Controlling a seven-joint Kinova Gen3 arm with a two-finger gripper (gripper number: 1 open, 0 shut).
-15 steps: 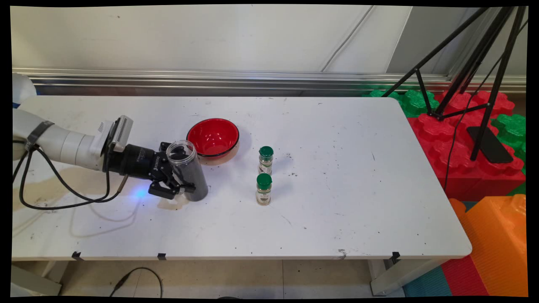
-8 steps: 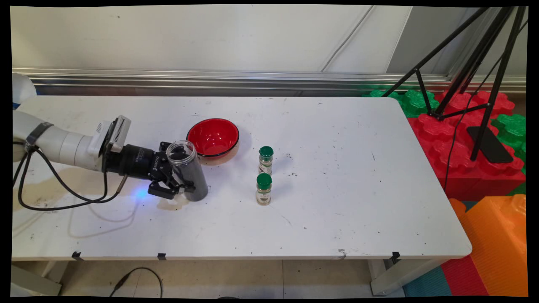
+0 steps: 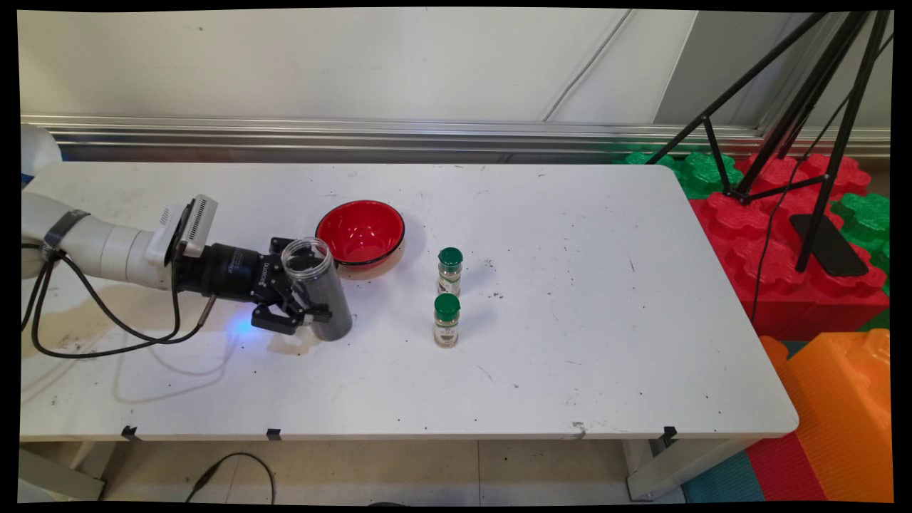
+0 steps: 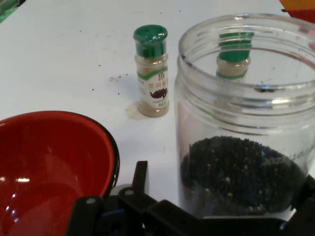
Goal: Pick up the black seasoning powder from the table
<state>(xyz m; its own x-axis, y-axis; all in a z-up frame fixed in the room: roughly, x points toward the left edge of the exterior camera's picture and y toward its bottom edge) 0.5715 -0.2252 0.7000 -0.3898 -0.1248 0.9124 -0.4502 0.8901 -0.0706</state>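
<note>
Since a second ago the arm has hardly moved, and the jar (image 3: 317,288) has not shifted. I see the jaws standing open on either side of the jar's lower body. In the hand view there is a gap between one finger (image 4: 141,173) and the glass, so nothing is clamped. The jar stands on the desk (image 3: 570,356) just in front of the red bowl (image 3: 360,231). It is upright, long axis vertical, open mouth up, with dark grains in its lower part. Two green-capped bottles (image 3: 449,271) stand apart to its right.
</note>
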